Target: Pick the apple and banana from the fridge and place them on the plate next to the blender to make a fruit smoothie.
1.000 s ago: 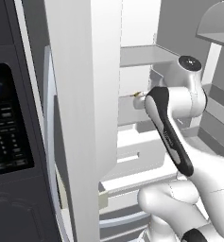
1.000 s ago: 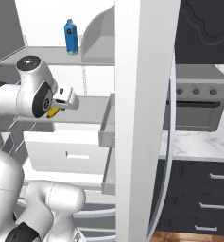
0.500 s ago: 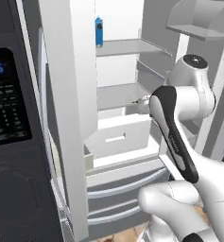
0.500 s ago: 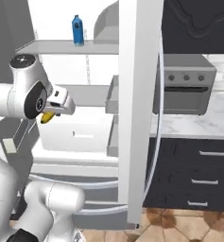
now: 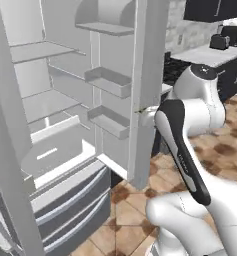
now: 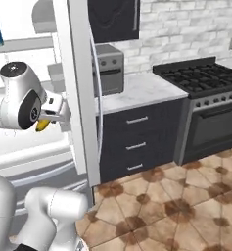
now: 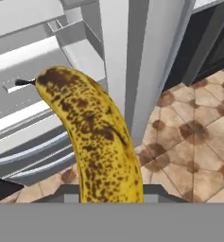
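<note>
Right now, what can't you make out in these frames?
- Banana: lower end cut off by the hand view's bottom edge; in the right base view mostly behind the arm.
- Gripper: fingers partly masked by the banana in the hand view.
- Door's far side: unseen.

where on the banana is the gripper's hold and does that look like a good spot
The gripper is shut on the banana at one end, the rest curving out ahead. A hold nearer the thicker middle, across its narrow width, would likely swing less.

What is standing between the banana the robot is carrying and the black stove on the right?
In the right base view, the open fridge door stands edge-on between the banana and the stove, followed by a counter over dark drawers.
</note>
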Motion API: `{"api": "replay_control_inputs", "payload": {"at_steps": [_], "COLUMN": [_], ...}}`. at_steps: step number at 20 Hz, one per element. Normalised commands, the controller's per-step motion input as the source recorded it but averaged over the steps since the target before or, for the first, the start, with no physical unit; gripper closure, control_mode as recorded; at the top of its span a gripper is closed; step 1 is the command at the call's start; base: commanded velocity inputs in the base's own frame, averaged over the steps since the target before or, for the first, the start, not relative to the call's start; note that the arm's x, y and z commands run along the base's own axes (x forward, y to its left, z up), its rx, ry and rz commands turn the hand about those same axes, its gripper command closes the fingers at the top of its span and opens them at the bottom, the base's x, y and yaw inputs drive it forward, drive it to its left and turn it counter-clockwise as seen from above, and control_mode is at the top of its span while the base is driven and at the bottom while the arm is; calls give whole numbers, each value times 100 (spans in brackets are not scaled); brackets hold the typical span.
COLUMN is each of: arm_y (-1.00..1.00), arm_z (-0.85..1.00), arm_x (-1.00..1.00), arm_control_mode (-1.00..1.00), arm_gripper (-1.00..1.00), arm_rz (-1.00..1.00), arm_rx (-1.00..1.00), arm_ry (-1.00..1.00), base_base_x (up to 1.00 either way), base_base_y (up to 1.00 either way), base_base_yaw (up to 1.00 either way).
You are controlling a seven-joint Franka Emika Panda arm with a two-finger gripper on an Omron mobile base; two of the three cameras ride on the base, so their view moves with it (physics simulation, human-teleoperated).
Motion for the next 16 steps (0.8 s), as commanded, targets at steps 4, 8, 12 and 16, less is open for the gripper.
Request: {"api": "replay_control_inputs", "payload": {"at_steps": [4,8,12,16], "arm_y": [0,0,0,0], "arm_z": [0,0,0,0], "arm_x": [0,0,0,0], "arm_control_mode": [100,100,100,100], "arm_gripper": [100,100,100,100], "arm_rz": [0,0,0,0], "arm_rx": [0,0,0,0], "arm_ry": [0,0,0,0], "base_base_x": [0,0,0,23], "base_base_y": [-33,-37,-62,-74], "base_base_yaw": [-86,-85,-78,-66]}}
